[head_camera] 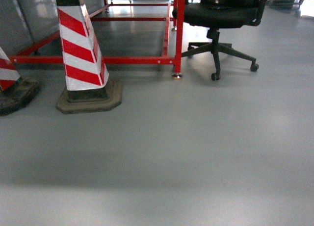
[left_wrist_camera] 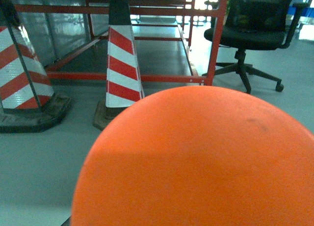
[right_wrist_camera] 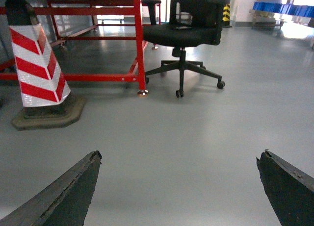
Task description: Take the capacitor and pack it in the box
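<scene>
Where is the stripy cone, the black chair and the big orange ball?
Stripy cone (head_camera: 81, 54), head view, on its striped side.
Black chair (head_camera: 216, 12), head view, on the seat.
Orange ball (left_wrist_camera: 196, 162), left wrist view, on its rounded front.

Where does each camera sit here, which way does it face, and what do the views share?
Head: on the robot, slanting down at grey floor; none of its body shows.
Left wrist: faces forward; an orange dome fills the lower frame; no fingers visible.
Right wrist: low, facing forward; right gripper open, both dark fingertips at the bottom.
Shared: striped cone, red frame and black chair appear in all three. No box or capacitor in view.
</scene>
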